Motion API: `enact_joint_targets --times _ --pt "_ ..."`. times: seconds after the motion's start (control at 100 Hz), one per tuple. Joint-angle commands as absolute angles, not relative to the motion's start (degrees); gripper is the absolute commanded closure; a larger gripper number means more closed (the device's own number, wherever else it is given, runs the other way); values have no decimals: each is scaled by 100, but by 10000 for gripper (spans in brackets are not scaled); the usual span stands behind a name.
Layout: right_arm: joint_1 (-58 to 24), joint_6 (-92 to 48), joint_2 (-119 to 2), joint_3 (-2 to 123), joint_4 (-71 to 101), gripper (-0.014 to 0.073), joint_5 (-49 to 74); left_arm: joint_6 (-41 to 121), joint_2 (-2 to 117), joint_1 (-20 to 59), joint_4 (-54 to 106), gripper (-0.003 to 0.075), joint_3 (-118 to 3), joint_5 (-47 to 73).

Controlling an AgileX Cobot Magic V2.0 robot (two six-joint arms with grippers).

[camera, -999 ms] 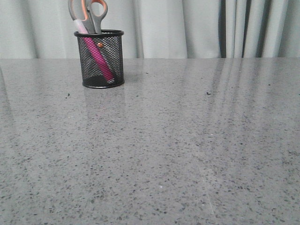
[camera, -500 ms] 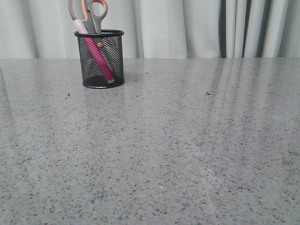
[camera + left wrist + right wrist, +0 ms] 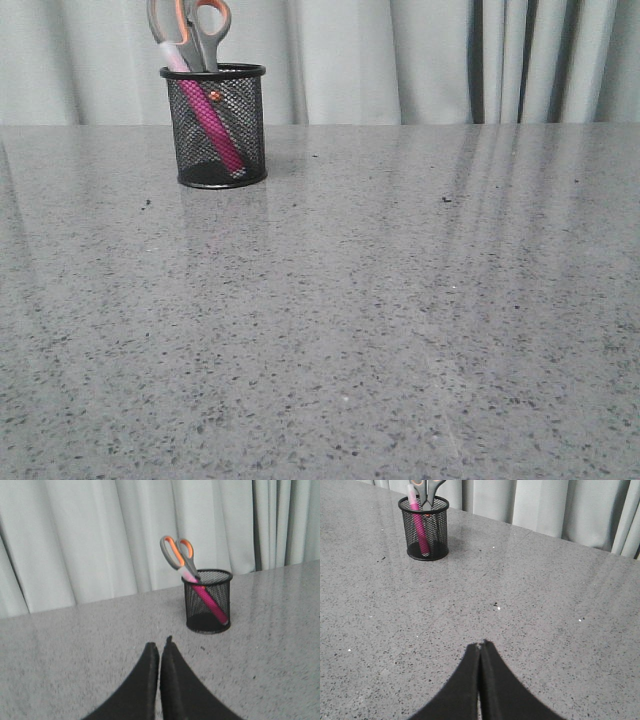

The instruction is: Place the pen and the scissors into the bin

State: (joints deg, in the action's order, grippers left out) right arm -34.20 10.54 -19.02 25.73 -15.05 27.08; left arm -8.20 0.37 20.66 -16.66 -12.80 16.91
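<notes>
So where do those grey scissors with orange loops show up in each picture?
Front view: scissors at top left, standing in the black wire-mesh cup.
Left wrist view: scissors right of centre, upper half.
Right wrist view: scissors at top left, handles cropped.
Shared landmark: the cup.

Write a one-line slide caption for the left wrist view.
Shut left gripper faces the bin, which holds the pen and scissors, on the grey table.
</notes>
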Motion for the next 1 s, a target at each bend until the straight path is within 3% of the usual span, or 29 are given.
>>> enact_joint_targets --times 0.0,0.3,0.48,0.989 --pt "-3407 990 -1914 2711 -1625 664 2328 -665 30 1680 -1275 739 -938 794" --pt "-3407 990 -1914 2711 -1625 664 2328 -665 -206 692 -856 739 196 923" --pt "-3407 990 -1914 2711 -1625 664 2328 -665 -206 618 -730 739 256 1657" --pt "-3407 990 -1914 2711 -1625 664 2328 -665 -206 618 -719 739 256 1591"
